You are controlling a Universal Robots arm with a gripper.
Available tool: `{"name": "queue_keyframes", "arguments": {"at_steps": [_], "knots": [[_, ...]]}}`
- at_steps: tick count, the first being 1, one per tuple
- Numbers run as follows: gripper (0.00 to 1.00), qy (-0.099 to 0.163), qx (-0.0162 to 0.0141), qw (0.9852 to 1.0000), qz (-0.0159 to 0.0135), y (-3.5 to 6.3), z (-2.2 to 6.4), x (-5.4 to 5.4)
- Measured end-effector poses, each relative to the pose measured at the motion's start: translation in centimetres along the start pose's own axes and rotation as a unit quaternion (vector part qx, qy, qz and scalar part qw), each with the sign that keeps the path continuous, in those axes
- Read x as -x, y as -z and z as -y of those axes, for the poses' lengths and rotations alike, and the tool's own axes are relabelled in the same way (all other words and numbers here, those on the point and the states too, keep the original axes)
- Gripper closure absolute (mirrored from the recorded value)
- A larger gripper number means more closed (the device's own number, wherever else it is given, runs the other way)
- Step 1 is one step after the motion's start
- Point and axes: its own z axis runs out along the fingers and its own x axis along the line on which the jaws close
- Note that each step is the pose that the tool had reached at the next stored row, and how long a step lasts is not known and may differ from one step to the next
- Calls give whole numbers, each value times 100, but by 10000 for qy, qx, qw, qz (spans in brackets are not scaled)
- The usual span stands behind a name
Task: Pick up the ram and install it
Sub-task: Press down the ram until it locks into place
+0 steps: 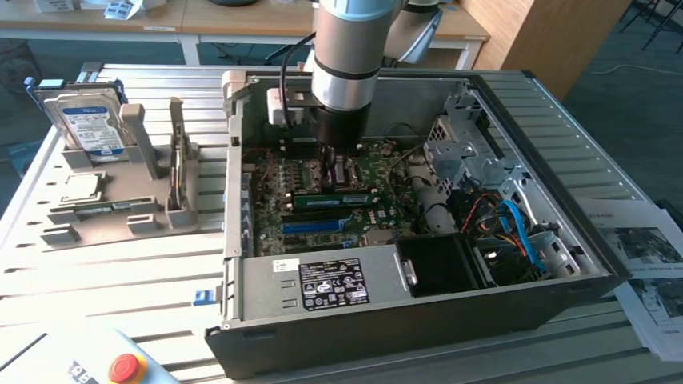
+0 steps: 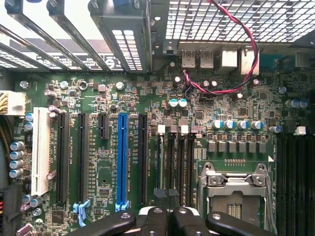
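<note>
Jaws (image 2: 166, 216) closed, empty, low over motherboard (image 2: 147, 147) inside computer case (image 1: 555, 312). Ram (image 1: 333, 196) seated flat in slot just ahead of jaws, toward power supply (image 1: 320, 284); long axis along length of case.

This is a robotics lab or workshop set up for computer assembly. A ribbed aluminium desk (image 1: 128, 272) of slotted profiles carries an opened desktop computer case (image 1: 427, 304) with its motherboard (image 1: 320, 200) exposed, and a grey holder (image 1: 117, 200) that keeps spare parts in fixed places, among them a hard drive (image 1: 91, 124) standing upright. An industrial robot arm (image 1: 347, 56) reaches down into the case. A red emergency stop button (image 1: 126, 368) sits at the desk's near edge, printed sheets (image 1: 641, 264) lie beside the case, and wooden work tables (image 1: 213, 20) stand behind.
</note>
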Motion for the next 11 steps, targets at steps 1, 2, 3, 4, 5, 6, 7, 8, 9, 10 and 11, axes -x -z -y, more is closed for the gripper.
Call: {"name": "queue_keyframes", "arguments": {"at_steps": [1,2,3,4,5,6,7,8,9,10,11], "knots": [[90,0,0,10000,0,0,0,0],[90,0,0,10000,0,0,0,0],[90,1,0,10000,0,0,1,0],[90,1,0,10000,0,-3,1,-1],[90,1,-1,10000,0,-6,1,-1],[90,1,-1,10000,0,-9,1,-1],[90,2,-2,10000,0,-12,1,-1],[90,1,-3,10000,0,-16,0,0],[90,1,-4,10000,0,-19,-1,-1],[90,1,-4,10000,-1,-21,-1,-1],[90,1,-5,10000,-1,-22,-1,-1]]}}
